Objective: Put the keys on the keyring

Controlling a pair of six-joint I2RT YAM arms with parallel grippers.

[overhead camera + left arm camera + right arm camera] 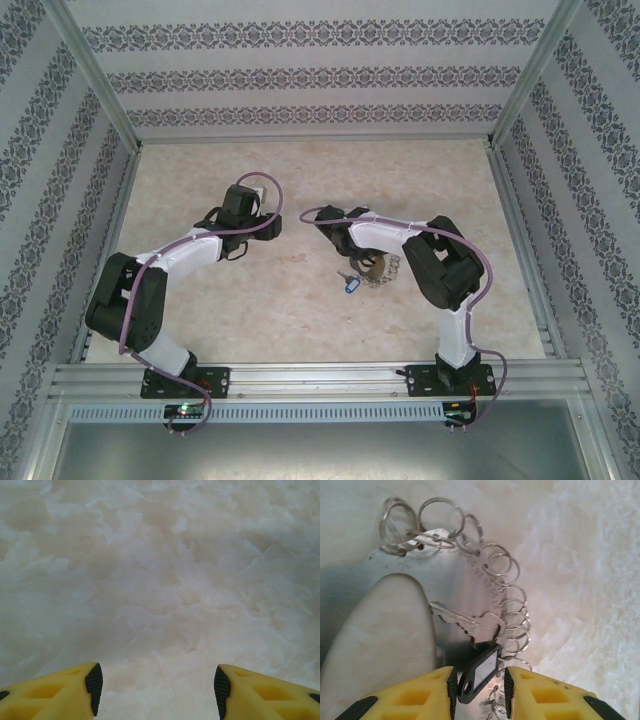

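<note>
The keyring (455, 575) is a flat, curved silvery plate fringed along its edge with several small wire rings (512, 605). It lies on the table by my right arm (382, 268). One silvery key (460, 620) lies on the plate, joined to a dark tag with a white label (482, 666). My right gripper (479, 676) straddles that tag. The left pad (452, 687) touches it and a gap shows at the right pad. My left gripper (157, 682) hangs open over bare table, far left of the keyring (256, 184).
Patterned walls (300, 70) enclose the pale marbled table (300, 320) at the back and both sides. An aluminium rail (320, 378) runs along the near edge by the arm bases. Bare tabletop lies between the two arms.
</note>
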